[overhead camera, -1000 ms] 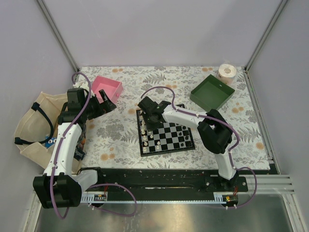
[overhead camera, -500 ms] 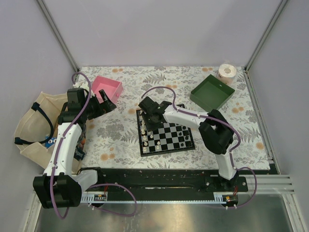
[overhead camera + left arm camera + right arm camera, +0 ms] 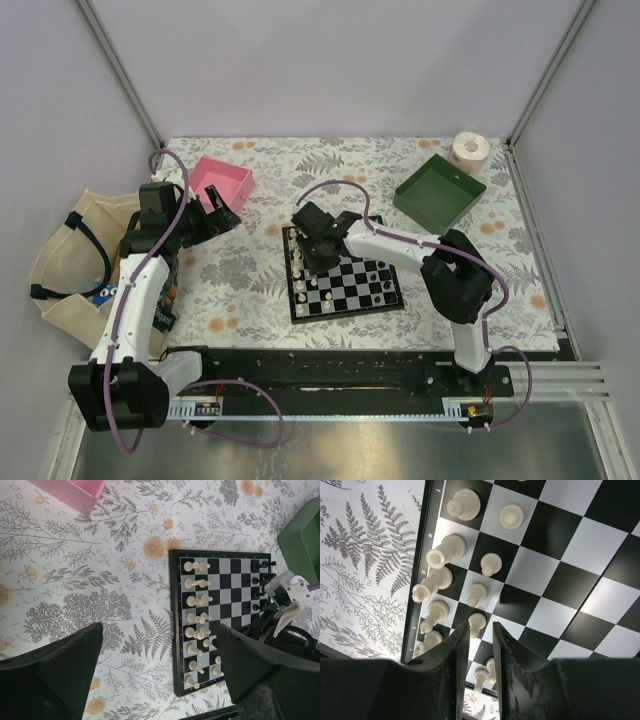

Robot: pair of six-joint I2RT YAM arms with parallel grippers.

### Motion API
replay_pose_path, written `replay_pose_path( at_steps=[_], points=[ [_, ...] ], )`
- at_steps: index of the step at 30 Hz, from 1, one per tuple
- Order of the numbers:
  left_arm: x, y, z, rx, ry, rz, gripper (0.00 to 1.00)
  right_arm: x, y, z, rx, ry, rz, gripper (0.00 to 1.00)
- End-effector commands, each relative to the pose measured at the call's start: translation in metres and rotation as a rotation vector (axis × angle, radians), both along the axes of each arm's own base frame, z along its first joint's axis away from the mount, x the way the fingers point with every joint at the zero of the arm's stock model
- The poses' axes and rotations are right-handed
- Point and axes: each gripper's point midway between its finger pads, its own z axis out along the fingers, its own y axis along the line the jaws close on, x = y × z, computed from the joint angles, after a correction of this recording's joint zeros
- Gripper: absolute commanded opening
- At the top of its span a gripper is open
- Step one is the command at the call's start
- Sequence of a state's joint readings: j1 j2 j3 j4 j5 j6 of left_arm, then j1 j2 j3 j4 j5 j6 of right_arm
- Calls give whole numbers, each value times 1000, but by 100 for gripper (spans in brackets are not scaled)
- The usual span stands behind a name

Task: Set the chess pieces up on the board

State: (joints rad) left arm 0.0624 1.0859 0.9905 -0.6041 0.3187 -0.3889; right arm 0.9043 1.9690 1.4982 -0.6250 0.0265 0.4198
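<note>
**Operator:** Which step am I on?

**Helper:** You are lining up the white men. Your right gripper (image 3: 479, 626) hangs low over the left side of the board (image 3: 172, 630). The cream chess pieces (image 3: 192, 600) stand there in two rows. The black ones are along the right side.

**Operator:** Is that hand holding one?

**Helper:** No. Its fingers are a little apart, with a white pawn (image 3: 476, 622) right at the tips. I cannot tell if they touch it.

**Operator:** And my other hand?

**Helper:** Your left gripper (image 3: 160, 630) hangs near the pink tray (image 3: 222, 180), fingers wide apart, holding nothing.

**Operator:** What next?

**Helper:** I think you should lift straight up, slowly. The pieces stand very close together, so a sideways move could knock one over.
</note>
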Motion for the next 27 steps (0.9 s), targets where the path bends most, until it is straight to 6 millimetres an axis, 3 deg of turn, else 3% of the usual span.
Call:
replay_pose_path(
  at_steps=[1, 27],
  points=[
    [5, -2, 11, -3, -48, -19, 99, -8, 12, 11, 43, -4, 27, 34],
    [5, -2, 10, -2, -47, -20, 99, -15, 12, -10, 13, 44, 48, 32]
  ],
)
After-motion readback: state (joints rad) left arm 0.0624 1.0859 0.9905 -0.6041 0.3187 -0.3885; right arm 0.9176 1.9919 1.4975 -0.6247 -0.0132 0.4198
